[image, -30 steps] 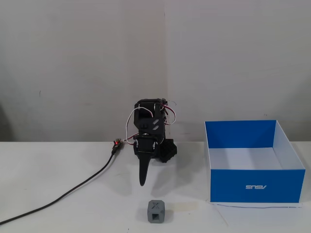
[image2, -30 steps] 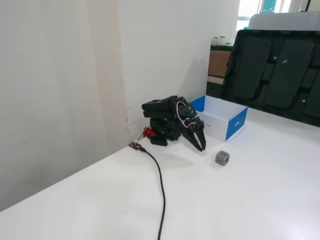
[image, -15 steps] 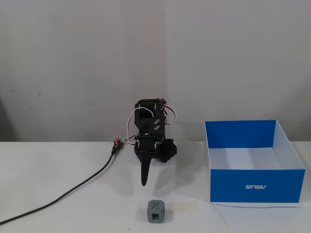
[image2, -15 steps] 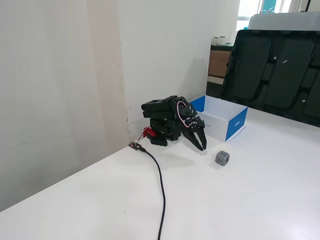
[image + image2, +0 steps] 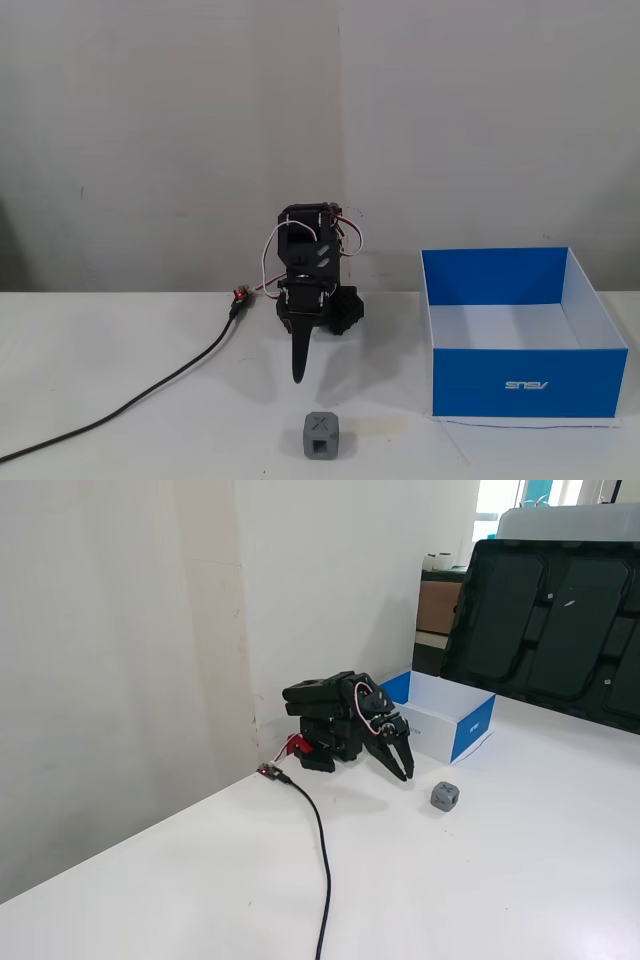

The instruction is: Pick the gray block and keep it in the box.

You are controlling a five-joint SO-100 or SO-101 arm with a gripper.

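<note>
The gray block [image 5: 320, 435] is a small cube with a dark X on top and a square recess on its face. It sits on the white table near the front edge, and it also shows in the other fixed view [image 5: 445, 796]. The box [image 5: 530, 385] is blue outside with a white logo and open on top. It stands to the block's right in this view, and behind the block in the other fixed view [image 5: 472, 730]. My gripper [image 5: 298, 375] hangs from the folded black arm, pointing down at the table just behind the block, empty. Its jaws look closed together in the other fixed view [image 5: 406, 773].
A black cable [image 5: 150, 395] runs from the arm's base across the table to the left; it also shows in the other fixed view [image 5: 322, 850]. A wall stands right behind the arm. Large black trays [image 5: 540, 620] lean at the back right.
</note>
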